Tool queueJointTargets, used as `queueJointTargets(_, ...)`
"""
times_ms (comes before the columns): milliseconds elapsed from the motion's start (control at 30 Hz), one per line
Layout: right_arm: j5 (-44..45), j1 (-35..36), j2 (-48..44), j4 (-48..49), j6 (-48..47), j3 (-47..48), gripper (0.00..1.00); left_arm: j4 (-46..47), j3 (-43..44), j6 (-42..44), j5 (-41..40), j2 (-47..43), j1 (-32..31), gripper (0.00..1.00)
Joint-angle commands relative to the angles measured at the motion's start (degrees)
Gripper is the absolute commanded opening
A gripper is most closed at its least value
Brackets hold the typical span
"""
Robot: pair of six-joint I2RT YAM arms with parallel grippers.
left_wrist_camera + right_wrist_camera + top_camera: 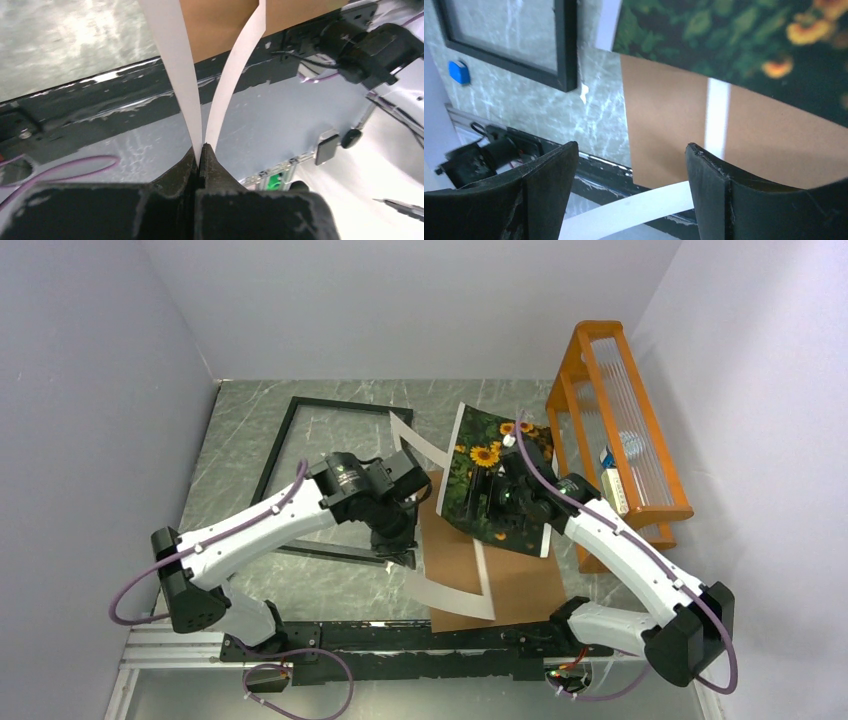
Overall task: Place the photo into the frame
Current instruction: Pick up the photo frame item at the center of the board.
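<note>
Left tool (201, 162) is clamped on the white mat sheet (172, 60); right tool (630, 150) gapes with nothing between its jaws. Photo (724, 40) seems to lean unsupported over the brown backing board (664, 125), apart from the frame (566, 45); lifting the mat could knock it askew

Plain pale grey walls (400, 300) enclose a green-grey marbled tabletop (225, 460), an orange wooden rack (598, 330) at right.

black frame (273, 453), yellow-flowered green photo (480, 445), orange rack (655, 511)
</note>
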Motion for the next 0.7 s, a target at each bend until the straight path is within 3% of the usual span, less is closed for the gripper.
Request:
queueJointTargets(0, 3.6, -0.92, 0.54, 0.3, 0.19, 6.79, 0.83, -18.51, 8.49, 4.21, -5.77, -1.7, 1.22, 0.03)
queueJointTargets(267, -3.96, -2.84, 5.14, 8.08, 2.33, 10.56, 0.89, -27.28, 20.56, 7.2, -8.15, -6.16, 7.91, 0.02)
queueJointTargets(667, -12.3, -5.12, 11.34, 14.68, 3.03, 12.82, 0.9, -25.04, 33.13, 18.32, -5.62, 0.33, 18.52, 0.03)
